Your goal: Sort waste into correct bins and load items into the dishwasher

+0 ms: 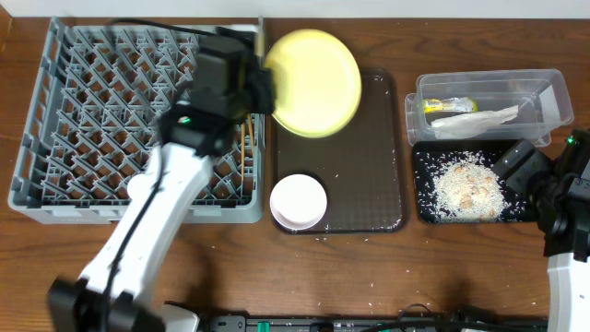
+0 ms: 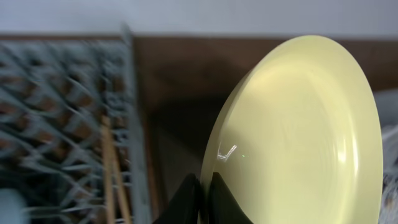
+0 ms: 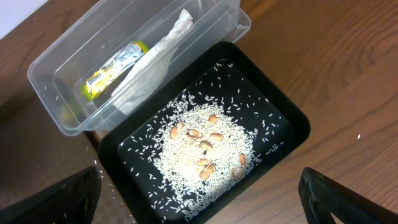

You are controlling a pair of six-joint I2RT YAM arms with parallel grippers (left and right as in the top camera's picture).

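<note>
My left gripper (image 1: 265, 88) is shut on the rim of the round yellow plate (image 1: 315, 81), holding it tilted on edge above the right side of the grey dish rack (image 1: 28, 138) and the brown tray. In the left wrist view the black fingers (image 2: 186, 196) pinch the plate (image 2: 298, 137) edge. Two wooden chopsticks (image 2: 112, 174) lie in the rack (image 2: 56, 112). A pale pink bowl (image 1: 299, 201) sits on the brown tray. My right gripper (image 3: 205, 202) hangs open over the black tray (image 3: 283, 121) of rice (image 3: 199, 143), holding nothing.
The clear tub (image 3: 56, 68) behind the black tray holds the green-yellow wrapper (image 3: 115, 68) and the white napkin (image 3: 158, 56). The dark brown serving tray (image 1: 369, 175) lies between rack and bins, with stray rice grains on it. A dark bar runs along the table's front edge.
</note>
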